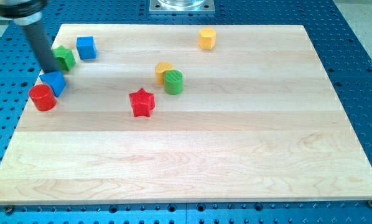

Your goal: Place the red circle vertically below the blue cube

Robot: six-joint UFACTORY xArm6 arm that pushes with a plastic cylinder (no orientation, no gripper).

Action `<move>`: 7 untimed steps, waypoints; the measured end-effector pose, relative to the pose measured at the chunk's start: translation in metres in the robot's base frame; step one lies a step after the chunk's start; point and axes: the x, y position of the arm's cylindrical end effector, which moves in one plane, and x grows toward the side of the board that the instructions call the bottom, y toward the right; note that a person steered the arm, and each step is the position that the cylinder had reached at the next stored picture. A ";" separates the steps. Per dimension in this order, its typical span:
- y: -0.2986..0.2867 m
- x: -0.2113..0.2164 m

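The red circle [42, 98] lies near the board's left edge. The blue cube [86, 47] sits toward the view's top left, up and to the right of the red circle. My tip [50, 68] is at the left, just left of the green star [65, 57] and just above a blue triangular block [54, 82], which touches the red circle's upper right. The rod partly hides the green star's left side.
A red star [142, 102] sits left of centre. A yellow block [163, 70] and a green cylinder [173, 81] touch each other near the middle. A yellow hexagonal block [206, 38] sits near the top edge. The wooden board [236, 155] lies on a blue perforated table.
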 end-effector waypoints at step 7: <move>0.185 0.157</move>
